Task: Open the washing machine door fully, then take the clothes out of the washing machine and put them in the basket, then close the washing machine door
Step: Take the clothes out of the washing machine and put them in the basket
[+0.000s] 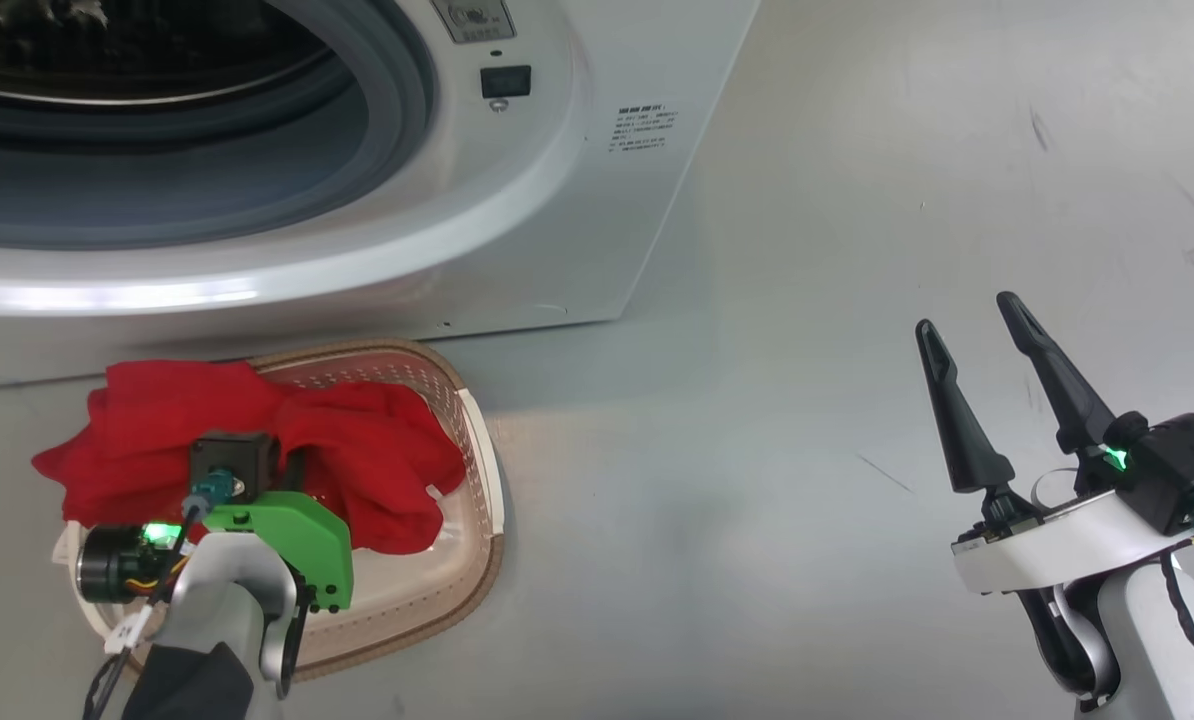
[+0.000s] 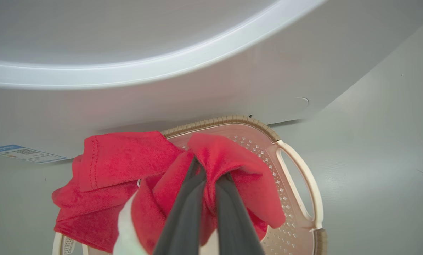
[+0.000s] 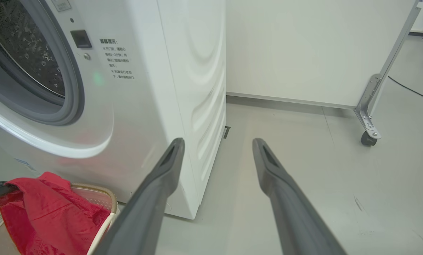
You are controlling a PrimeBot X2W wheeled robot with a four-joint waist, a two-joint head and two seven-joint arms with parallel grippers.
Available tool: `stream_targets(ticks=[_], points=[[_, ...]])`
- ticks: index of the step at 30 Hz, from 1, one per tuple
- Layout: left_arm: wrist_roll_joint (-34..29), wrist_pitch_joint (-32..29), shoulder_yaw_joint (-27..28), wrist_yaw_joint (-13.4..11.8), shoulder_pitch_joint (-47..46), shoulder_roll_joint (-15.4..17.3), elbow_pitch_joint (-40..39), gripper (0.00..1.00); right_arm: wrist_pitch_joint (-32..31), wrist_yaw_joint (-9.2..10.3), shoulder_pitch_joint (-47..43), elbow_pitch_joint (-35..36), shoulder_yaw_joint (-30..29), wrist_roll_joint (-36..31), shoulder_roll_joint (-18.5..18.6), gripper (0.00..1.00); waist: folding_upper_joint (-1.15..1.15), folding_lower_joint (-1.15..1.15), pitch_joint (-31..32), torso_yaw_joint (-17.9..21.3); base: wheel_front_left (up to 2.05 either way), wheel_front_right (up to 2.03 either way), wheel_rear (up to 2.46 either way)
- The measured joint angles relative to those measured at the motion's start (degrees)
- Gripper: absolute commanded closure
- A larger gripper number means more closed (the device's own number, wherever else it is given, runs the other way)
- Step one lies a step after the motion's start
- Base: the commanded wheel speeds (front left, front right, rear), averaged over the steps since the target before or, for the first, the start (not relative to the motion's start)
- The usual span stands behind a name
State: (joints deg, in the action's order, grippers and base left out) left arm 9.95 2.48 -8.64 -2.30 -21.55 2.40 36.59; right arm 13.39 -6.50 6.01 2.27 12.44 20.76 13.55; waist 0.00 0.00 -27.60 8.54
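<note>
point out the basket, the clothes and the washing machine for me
basket (image 2: 229,119), left wrist view, brown woven rim
clothes (image 1: 377,450), head view, red fold over the basket
washing machine (image 3: 197,71), right wrist view, white side panel

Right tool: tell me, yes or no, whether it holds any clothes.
No, the right tool stands open, floor showing between its fingers.

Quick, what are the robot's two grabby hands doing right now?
Left gripper: closed, pinching the bright red cloth garments over the cream perforated plastic basket.
Right gripper: open, holding nothing.
</note>
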Motion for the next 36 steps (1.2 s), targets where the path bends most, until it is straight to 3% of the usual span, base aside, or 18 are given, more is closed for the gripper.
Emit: stream_targets(ticks=[12,28,29,30,36], points=[[0.0,-1.8,3.0,-2.0,-4.6,0.9,9.3,1.0,0.0,-0.44,2.3,0.1,-0.8,0.3,0.6,0.0,0.0,0.0,-5.8,0.7,0.0,0.0,0.0],[0.7,1.4,3.1,-2.2,-9.3,0.3,15.3,1.0,0.5,-0.45,3.3,-0.5,-1.1,0.4,1.0,0.0,0.0,0.0,-7.0,-0.3,0.0,0.0,0.0],[0.8,1.5,3.1,-2.2,-9.5,0.3,15.7,0.58,0.5,-0.45,3.4,-0.5,-1.1,0.4,1.0,0.0,0.0,0.0,-7.0,-0.4,0.0,0.0,0.0],[1.1,2.1,3.2,-2.4,-9.6,0.3,16.1,0.0,0.5,-0.45,3.4,-0.6,-1.1,0.4,1.0,0.0,0.0,0.0,-6.9,-0.4,0.0,0.0,0.0],[1.6,3.2,3.5,-2.5,-10.4,0.1,18.4,0.0,0.6,-0.45,4.1,-1.0,-1.0,0.4,1.0,0.0,0.0,0.0,-6.6,-0.7,0.0,0.0,0.0]])
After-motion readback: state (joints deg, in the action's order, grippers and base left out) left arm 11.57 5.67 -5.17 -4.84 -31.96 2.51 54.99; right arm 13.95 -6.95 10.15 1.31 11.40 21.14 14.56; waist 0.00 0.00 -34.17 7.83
